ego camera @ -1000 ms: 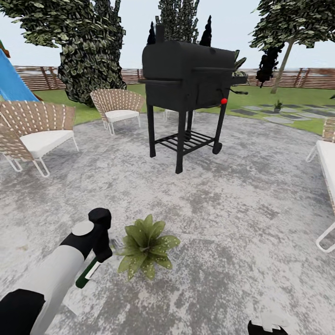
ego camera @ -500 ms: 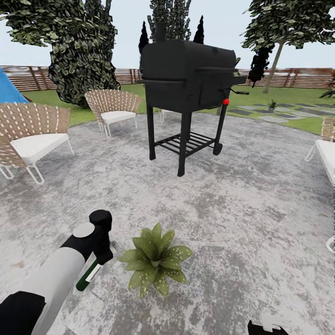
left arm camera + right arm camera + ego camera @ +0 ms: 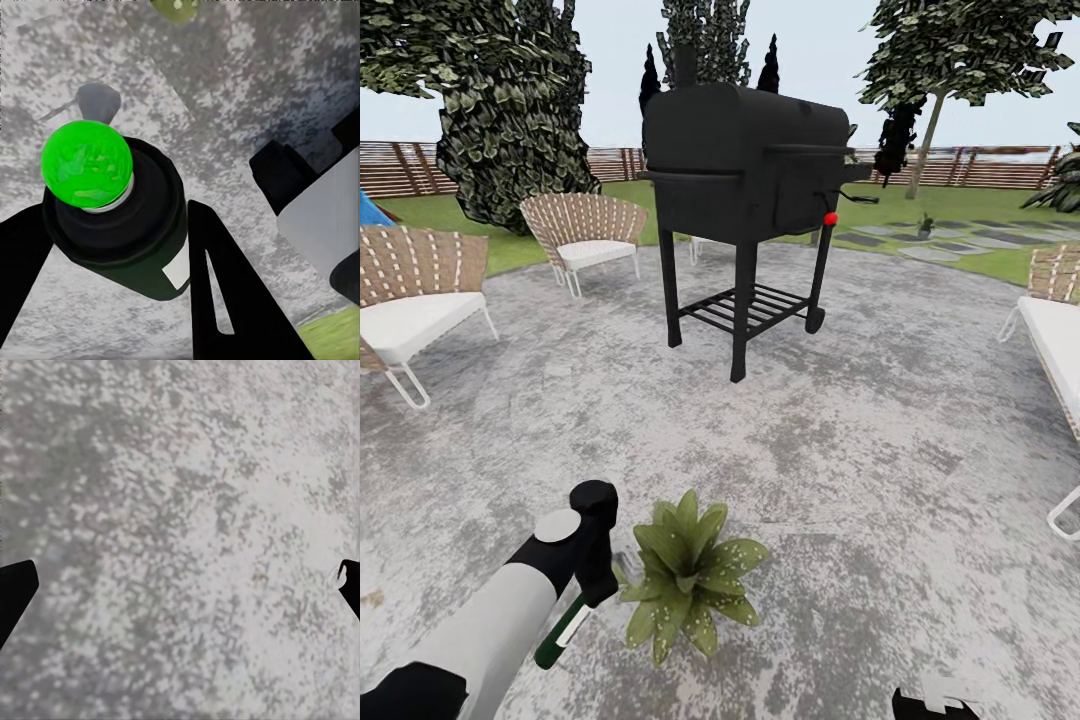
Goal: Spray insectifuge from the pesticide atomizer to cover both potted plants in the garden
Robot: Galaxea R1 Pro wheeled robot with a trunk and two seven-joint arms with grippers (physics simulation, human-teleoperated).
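Observation:
My left gripper (image 3: 596, 585) is shut on the pesticide atomizer (image 3: 563, 635), a slim dark green bottle with a white label, held tilted just above the patio. In the left wrist view its bright green top (image 3: 86, 165) sits between the black fingers (image 3: 225, 300). One potted plant (image 3: 690, 582), a low speckled rosette, stands right beside the bottle. A second small potted plant (image 3: 926, 222) stands far off by the stepping stones. My right gripper (image 3: 180, 585) is open over bare patio.
A black grill (image 3: 745, 180) on legs stands mid-patio ahead. Wicker chairs (image 3: 585, 235) sit at the left, with a white lounger (image 3: 1055, 345) at the right. A dark bush (image 3: 510, 120), lawn and the slatted fence (image 3: 960, 165) lie beyond.
The whole view has shifted, with the grill and chairs sliding left in the picture. The left gripper still holds the atomizer beside the near plant.

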